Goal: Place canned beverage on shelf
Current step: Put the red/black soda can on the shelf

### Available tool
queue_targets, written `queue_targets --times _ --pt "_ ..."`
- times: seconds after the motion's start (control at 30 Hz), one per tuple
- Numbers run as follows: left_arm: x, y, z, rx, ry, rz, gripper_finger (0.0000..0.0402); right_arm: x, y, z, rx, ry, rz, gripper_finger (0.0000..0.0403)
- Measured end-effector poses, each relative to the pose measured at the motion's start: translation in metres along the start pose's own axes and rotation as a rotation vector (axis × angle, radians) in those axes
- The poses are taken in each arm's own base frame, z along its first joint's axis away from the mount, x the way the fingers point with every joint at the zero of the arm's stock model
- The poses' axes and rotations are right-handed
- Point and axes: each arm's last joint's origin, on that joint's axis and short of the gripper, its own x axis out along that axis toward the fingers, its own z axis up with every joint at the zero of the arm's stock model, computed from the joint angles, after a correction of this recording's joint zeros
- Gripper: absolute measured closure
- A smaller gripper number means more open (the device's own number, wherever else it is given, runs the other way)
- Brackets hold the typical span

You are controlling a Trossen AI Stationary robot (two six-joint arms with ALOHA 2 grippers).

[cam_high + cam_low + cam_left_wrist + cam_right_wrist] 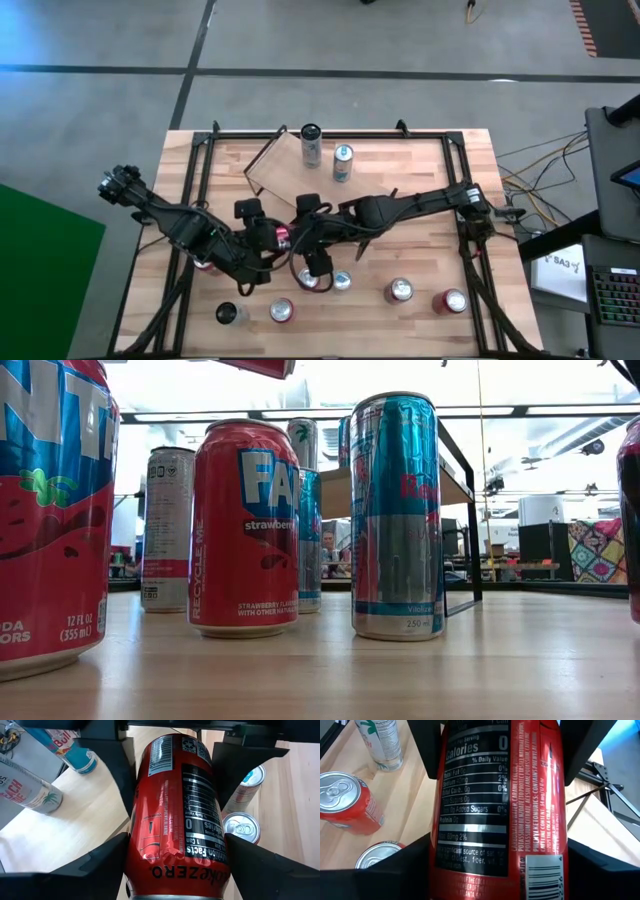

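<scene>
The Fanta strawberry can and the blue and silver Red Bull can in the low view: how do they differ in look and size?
The Fanta strawberry can is red and wide with a rounded shoulder; the Red Bull can is blue and silver and slimmer. The Red Bull can rises higher in the picture than the Fanta can. Both stand upright on the wooden table, apart from each other, and no gripper touches them.
</scene>
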Motion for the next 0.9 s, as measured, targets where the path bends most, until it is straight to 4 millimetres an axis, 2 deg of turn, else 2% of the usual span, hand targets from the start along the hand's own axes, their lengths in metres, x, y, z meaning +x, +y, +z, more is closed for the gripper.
queue_targets --times 0.17,0.33,0.43,0.57,0.8,0.9 --pt "0.000 0.000 0.001 0.038 -0.006 -0.002 0.0081 -0.002 -0.001 -0.002 -0.018 0.024 0.004 0.0116" --pt "-0.009 0.001 0.000 0.101 -0.067 0.037 0.0058 -0.011 0.000 -0.014 -0.011 0.138 0.033 0.0116" --pt "-0.019 -0.001 -0.004 0.133 -0.179 0.115 0.0055 -0.026 -0.003 -0.018 0.020 0.148 0.030 0.0116" --pt "-0.029 -0.004 -0.011 0.135 -0.308 0.064 0.0055 -0.052 -0.004 -0.024 0.063 0.121 0.020 0.0116" --pt "-0.018 -0.009 -0.032 0.170 -0.615 -0.073 0.0055 -0.088 0.009 -0.039 0.102 -0.132 0.025 0.0116" --pt "-0.010 -0.006 -0.043 0.156 -0.757 -0.099 0.0055 -0.092 0.016 -0.054 0.115 -0.249 0.024 0.0116"
